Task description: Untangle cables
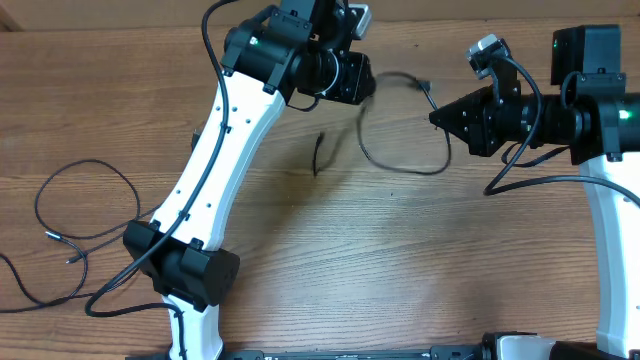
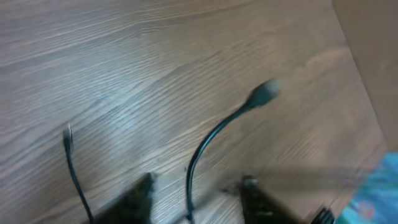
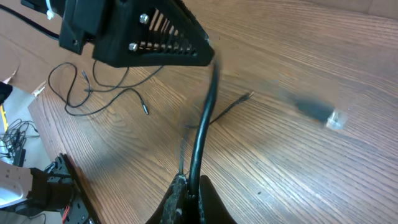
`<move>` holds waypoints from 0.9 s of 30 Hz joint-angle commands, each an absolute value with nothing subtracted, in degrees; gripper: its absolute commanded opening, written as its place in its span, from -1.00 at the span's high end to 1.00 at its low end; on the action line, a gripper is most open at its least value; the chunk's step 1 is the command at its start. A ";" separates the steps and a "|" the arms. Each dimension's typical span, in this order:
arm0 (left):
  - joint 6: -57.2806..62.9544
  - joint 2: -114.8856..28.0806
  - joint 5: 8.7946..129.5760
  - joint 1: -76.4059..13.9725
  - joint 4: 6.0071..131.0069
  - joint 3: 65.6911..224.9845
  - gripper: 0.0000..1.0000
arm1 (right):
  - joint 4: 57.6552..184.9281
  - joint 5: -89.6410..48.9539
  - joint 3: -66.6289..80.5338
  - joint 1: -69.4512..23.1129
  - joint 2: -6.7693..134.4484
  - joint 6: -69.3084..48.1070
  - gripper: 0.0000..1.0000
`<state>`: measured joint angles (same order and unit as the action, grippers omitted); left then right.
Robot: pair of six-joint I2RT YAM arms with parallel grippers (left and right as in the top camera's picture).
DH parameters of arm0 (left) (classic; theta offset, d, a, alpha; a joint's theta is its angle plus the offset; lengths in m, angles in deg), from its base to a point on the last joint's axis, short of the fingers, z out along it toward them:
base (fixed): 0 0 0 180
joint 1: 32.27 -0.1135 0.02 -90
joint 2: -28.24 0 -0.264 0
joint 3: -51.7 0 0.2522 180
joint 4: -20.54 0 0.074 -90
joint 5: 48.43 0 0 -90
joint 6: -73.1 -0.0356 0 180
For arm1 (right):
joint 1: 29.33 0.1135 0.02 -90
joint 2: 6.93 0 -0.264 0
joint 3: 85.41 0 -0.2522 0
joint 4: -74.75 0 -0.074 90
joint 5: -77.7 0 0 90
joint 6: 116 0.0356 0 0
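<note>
A thin black cable (image 1: 400, 165) loops across the middle of the table. Its plug end (image 2: 264, 93) sticks up blurred in the left wrist view. My left gripper (image 2: 199, 183) is open, and this cable (image 2: 199, 155) runs loose through the gap between its fingers (image 2: 142, 193). My right gripper (image 3: 191, 185) is shut on the same cable (image 3: 205, 118), which rises toward the left gripper (image 3: 143, 37). In the overhead view the right gripper (image 1: 437, 117) sits right of the loop and the left gripper (image 1: 352, 75) at its upper left. The same cable's other end lies apart.
More thin black cables (image 1: 80, 205) lie coiled at the table's far left, also visible as cables (image 3: 93, 87) in the right wrist view. A second cable end (image 2: 68, 146) lies left of the left fingers. The table's back edge (image 2: 364, 68) is close.
</note>
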<state>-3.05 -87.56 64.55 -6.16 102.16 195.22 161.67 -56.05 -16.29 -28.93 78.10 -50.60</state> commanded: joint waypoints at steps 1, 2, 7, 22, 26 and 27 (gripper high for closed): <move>-1.87 -85.42 62.48 -6.62 101.96 196.50 -0.34 | 161.85 -55.85 -16.62 -28.97 78.06 -50.01 0.93; -2.22 -85.42 62.45 -6.62 101.98 196.50 -0.43 | 161.85 -55.85 -16.62 -28.97 78.06 -50.01 0.92; -2.79 -85.42 62.34 -6.62 102.05 196.50 -0.51 | 161.85 -55.85 -16.62 -28.97 78.06 -50.01 0.92; -24.74 -85.42 68.66 -6.62 106.33 196.50 -0.50 | 161.80 -55.85 -16.62 -28.97 78.06 -50.03 0.92; -38.96 -85.42 78.43 -6.62 107.01 196.50 -0.57 | 161.85 -55.85 -16.62 -28.97 78.06 -50.03 0.92; -42.42 -85.42 80.20 -6.62 107.38 196.50 -0.62 | 161.83 -55.85 -16.62 -28.97 78.06 -50.03 0.92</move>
